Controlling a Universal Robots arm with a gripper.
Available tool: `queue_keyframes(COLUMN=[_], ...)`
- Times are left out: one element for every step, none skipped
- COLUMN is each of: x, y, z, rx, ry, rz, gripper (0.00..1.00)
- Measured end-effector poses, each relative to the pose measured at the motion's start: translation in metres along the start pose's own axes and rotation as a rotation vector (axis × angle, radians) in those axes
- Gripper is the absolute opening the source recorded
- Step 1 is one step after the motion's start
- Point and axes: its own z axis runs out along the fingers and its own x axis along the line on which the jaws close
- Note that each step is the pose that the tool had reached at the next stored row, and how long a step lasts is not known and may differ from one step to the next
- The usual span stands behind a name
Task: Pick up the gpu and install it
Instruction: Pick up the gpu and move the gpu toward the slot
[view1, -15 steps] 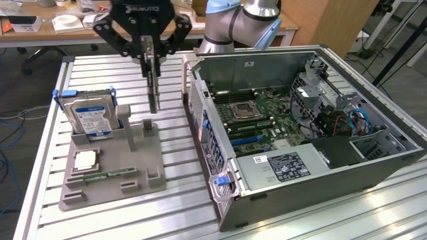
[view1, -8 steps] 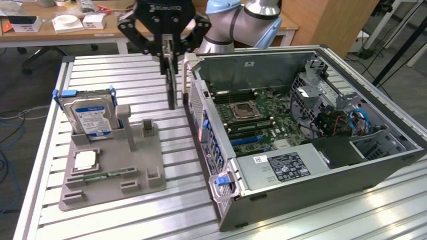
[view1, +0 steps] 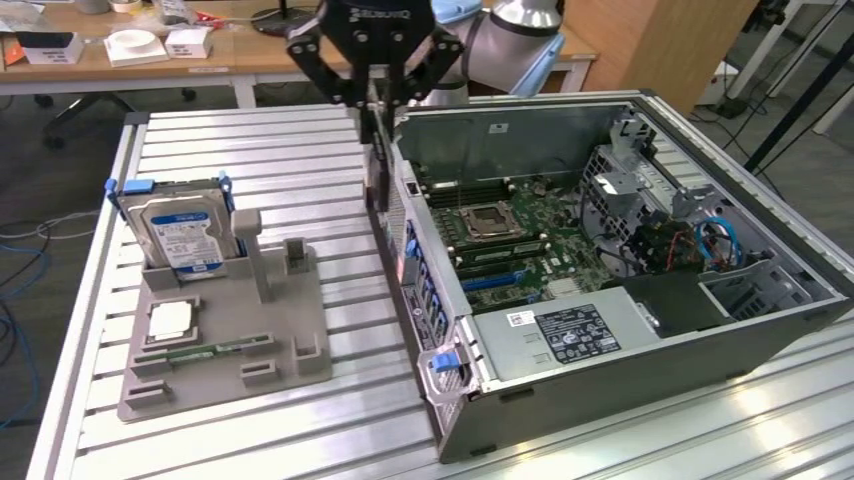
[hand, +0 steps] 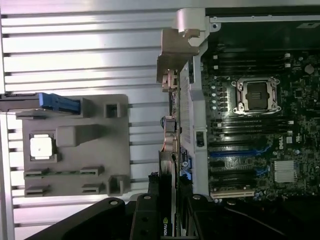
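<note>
End effector (view1: 379, 103): fingers closed partway onto the gpu (view1: 379, 160), which is pinched between them and clear of the table (view1: 267, 140).

Gpu position: it hangs at the wall of the open computer case (view1: 747, 330) that faces the grey fixture tray (view1: 287, 330), between tray and case. Whether it touches that wall, cannot tell.

Orientation, exterior view: the card is edge-on to the camera, a thin dark strip. Its short side runs straight down from the fingers, upright with no visible tilt.

Orientation, wrist view: the gpu (hand: 171, 150) is again seen on edge. Its long axis runs away from the end effector (hand: 170, 205), parallel to the case wall. The silver end bracket (hand: 177, 50) sits at the end far from the fingers, which the exterior view does not resolve.

The wrist view also gives the board layout beside the card: the CPU socket (hand: 257, 95) and blue expansion slots (hand: 240, 150) on the motherboard (hand: 295, 125).

The exterior view gives the height of the card above the table, and the hard drive (view1: 187, 235) standing upright at the tray's far end. A memory stick (view1: 214, 350) stands on its long edge in the tray, and a power supply (view1: 567, 330) sits inside the case.
</note>
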Motion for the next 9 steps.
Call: queue_keyframes(x=[-0.004, -0.008, -0.013, -0.017, -0.021, -0.025, -0.029, -0.034, -0.038], y=[0.0008, 0.0016, 0.0024, 0.0032, 0.0039, 0.0047, 0.0054, 0.0062, 0.0069], z=[0.0002, 0.0003, 0.0004, 0.0005, 0.0007, 0.0009, 0.0011, 0.0012, 0.0013], rx=[-0.0001, -0.0001, 0.0, 0.0, 0.0, 0.0, -0.0002, 0.0, -0.0001], ry=[-0.0001, -0.0001, 0.0, 0.0, -0.0001, 0.0, -0.0001, -0.0001, 0.0], rz=[0.0, 0.0, 0.0, 0.0, 0.0, 0.0, 0.0, 0.0, 0.0], gripper=[0.26, 0.26, 0.26, 0.26, 0.26, 0.26, 0.26, 0.26, 0.26])
